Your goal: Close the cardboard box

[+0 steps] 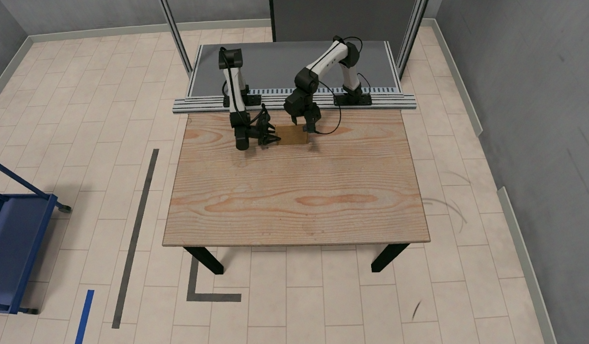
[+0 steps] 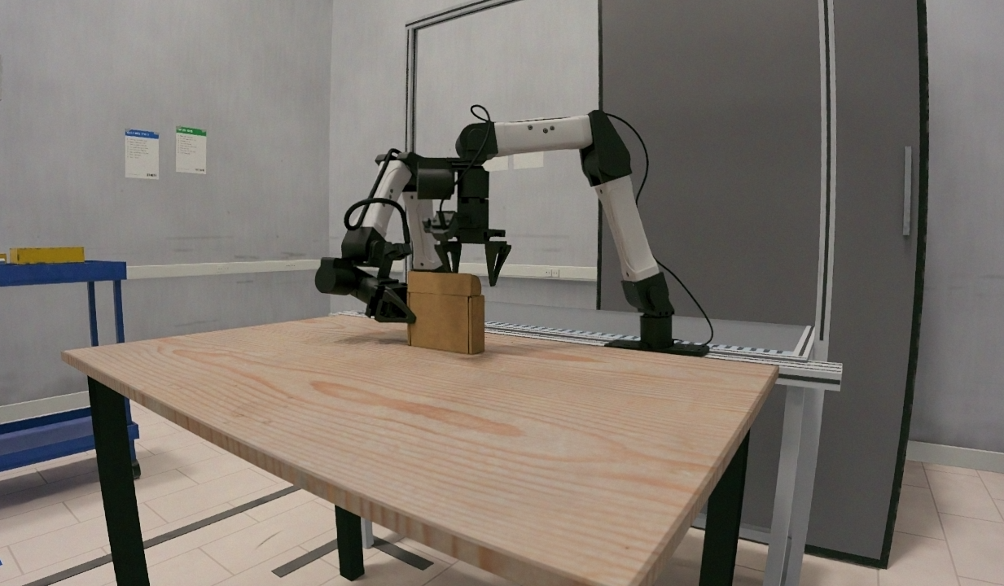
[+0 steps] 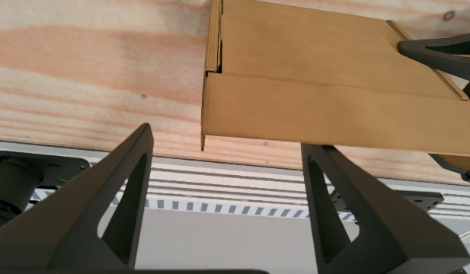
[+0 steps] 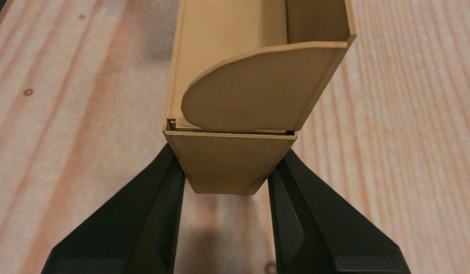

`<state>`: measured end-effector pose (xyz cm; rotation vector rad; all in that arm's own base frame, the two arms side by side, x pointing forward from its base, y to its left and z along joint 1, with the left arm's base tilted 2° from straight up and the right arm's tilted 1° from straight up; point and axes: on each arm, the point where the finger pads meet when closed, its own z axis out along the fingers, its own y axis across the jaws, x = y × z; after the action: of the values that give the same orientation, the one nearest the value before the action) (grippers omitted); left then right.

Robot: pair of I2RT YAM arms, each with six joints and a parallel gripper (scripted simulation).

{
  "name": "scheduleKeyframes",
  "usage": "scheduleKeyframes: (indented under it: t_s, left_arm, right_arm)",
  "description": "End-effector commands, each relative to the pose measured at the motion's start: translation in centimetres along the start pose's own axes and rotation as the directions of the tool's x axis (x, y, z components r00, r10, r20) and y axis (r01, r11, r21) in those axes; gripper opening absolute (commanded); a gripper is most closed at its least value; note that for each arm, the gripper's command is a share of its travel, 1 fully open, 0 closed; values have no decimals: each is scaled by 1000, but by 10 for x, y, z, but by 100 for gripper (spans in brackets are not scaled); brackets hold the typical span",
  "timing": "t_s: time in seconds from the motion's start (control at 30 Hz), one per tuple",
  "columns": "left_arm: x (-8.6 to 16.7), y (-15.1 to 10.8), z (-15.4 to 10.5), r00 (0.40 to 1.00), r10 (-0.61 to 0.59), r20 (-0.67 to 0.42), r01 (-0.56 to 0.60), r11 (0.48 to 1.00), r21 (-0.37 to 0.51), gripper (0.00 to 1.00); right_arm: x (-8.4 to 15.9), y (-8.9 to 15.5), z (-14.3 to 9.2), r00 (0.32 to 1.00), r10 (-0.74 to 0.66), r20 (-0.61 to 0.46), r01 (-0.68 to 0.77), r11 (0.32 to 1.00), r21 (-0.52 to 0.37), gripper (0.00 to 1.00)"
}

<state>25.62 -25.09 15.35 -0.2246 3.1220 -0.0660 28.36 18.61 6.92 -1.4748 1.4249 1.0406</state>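
The cardboard box (image 1: 292, 137) (image 2: 438, 321) stands on edge on the table, its opening upward. The lid (image 3: 314, 49) is its broad side facing the room. The closing strip (image 2: 439, 282) (image 3: 314, 110) (image 4: 320, 20) sticks up from the lid's edge. One side flap (image 4: 250, 87) hangs over the opening, above the side wall's slot, not inside it. The other flap (image 3: 203, 141) shows as a thin edge. My right gripper (image 1: 277, 133) (image 4: 227, 135) is shut on the box at one side wall. My left gripper (image 1: 302, 126) (image 2: 472, 276) (image 3: 228, 132) is open above; one fingertip is partly hidden by the strip.
The wooden table (image 1: 296, 184) (image 2: 431, 408) extends in front of the box. The metal rail (image 1: 364, 103) carrying both arm bases runs close behind it. The two grippers are close together at the box. A blue cart (image 1: 20, 239) stands apart from the table.
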Motion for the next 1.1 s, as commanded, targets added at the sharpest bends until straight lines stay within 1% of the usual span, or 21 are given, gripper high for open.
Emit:
scheduleKeyframes:
  t_s: [0.0,0.13,0.2,0.47,0.57,0.6,0.67,0.73,0.83,0.93,1.03,1.07]
  left_arm:
    - [5,2,-5,1000,-6,7,6,1000,13,84]
    - [4,3,-2,1000,-12,2,12,1000,6,84]
    - [7,3,-6,1000,-7,9,6,1000,15,84]
    - [9,3,-6,1000,-8,10,8,1000,15,84]
    - [10,3,-1,1000,-8,1,8,1000,2,84]
    - [6,-1,-11,1000,-9,9,9,1000,13,84]
    - [6,-1,-11,1000,-9,9,9,1000,13,84]
    - [5,-1,-8,1000,-7,-8,7,1000,-9,84]
    - [5,0,-21,1000,-8,-2,8,1000,-1,84]
    - [4,0,-29,1000,-8,-5,8,1000,-6,84]
    - [4,0,-30,1000,-8,-5,8,1000,-5,84]
    - [7,4,-23,1000,-9,-21,8,1000,-26,84]
  right_arm:
    - [-1,-2,-2,1000,-7,-1,7,1000,8,45]
    - [-1,-2,-2,1000,-7,-1,7,1000,8,45]
    - [-1,-2,-2,1000,-7,-1,7,1000,8,45]
    - [-1,-2,-2,1000,-7,-1,7,1000,8,45]
    - [-1,-2,-2,1000,-7,-1,7,1000,8,45]
    - [-1,-2,-2,1000,-7,-1,7,1000,8,45]
    - [-1,-2,-2,1000,-7,-1,7,1000,8,45]
    - [-1,-2,-2,1000,-7,-1,7,1000,8,45]
    - [-1,-2,-2,1000,-7,-1,7,1000,8,45]
    - [-1,-2,-2,1000,-7,-1,7,1000,8,45]
    - [-1,-2,-2,1000,-7,-1,7,1000,8,45]
    - [-1,-2,-2,1000,-7,-1,7,1000,8,45]
